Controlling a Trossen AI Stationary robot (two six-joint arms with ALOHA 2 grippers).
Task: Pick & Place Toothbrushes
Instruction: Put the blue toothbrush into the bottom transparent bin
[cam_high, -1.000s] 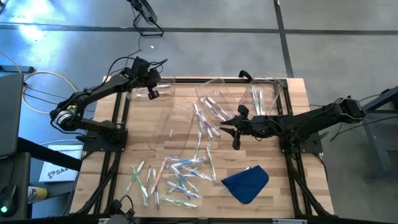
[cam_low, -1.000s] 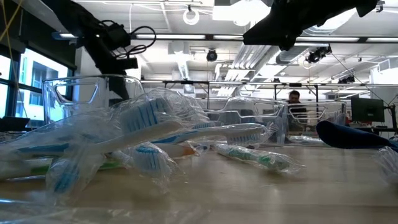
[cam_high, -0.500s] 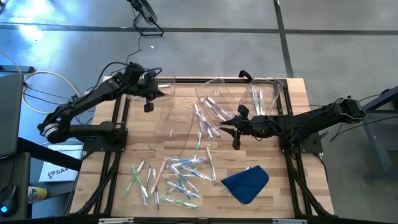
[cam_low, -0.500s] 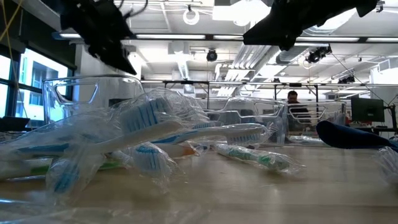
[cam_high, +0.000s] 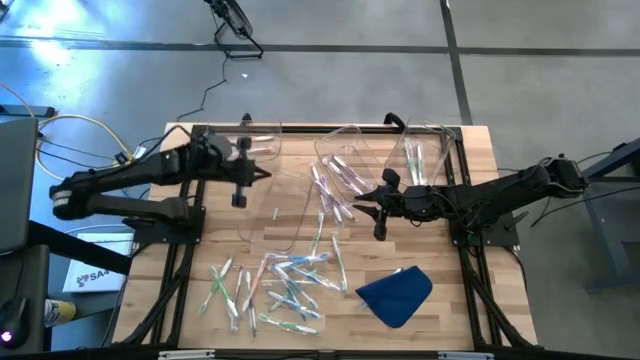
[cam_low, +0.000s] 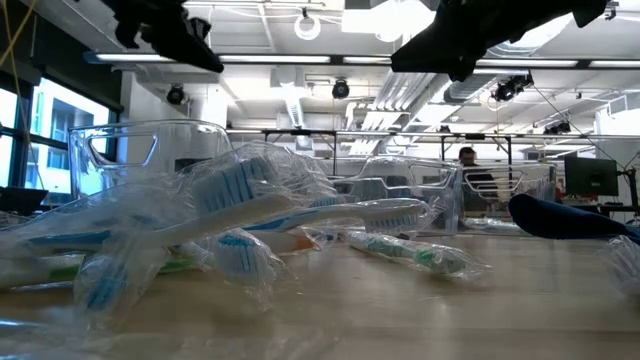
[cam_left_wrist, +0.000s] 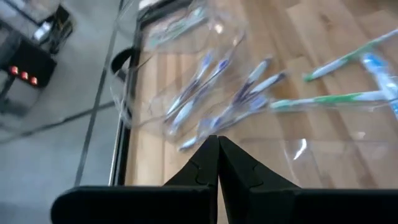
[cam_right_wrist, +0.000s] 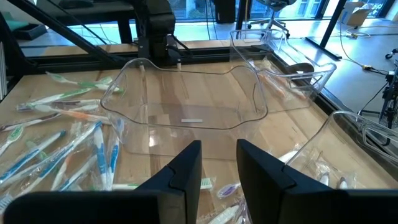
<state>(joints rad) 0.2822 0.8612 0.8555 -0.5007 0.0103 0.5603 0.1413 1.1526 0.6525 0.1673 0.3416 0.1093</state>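
Observation:
Wrapped toothbrushes (cam_high: 285, 285) lie in a loose pile on the near half of the table, seen close up in the low view (cam_low: 230, 215). More toothbrushes lie inside the clear bins at the far edge (cam_high: 345, 170) (cam_left_wrist: 199, 93). My left gripper (cam_high: 260, 173) (cam_left_wrist: 217, 155) hovers shut over the table's left part, beside an empty clear bin (cam_high: 275, 205), and touches nothing. My right gripper (cam_high: 360, 205) (cam_right_wrist: 217, 168) waits open above the table's middle, facing that empty bin (cam_right_wrist: 186, 99).
A blue cloth (cam_high: 395, 295) (cam_low: 570, 218) lies near the table's near right corner. Another clear bin with toothbrushes (cam_high: 420, 150) stands at the far right, and one (cam_high: 250, 140) at the far left. Single toothbrushes (cam_high: 325, 215) lie between the bins and the pile.
My left gripper has drawn back from the far-left bin toward the table's near edge, and its arm has risen along the table's left side. The right arm and the toothbrushes have kept still.

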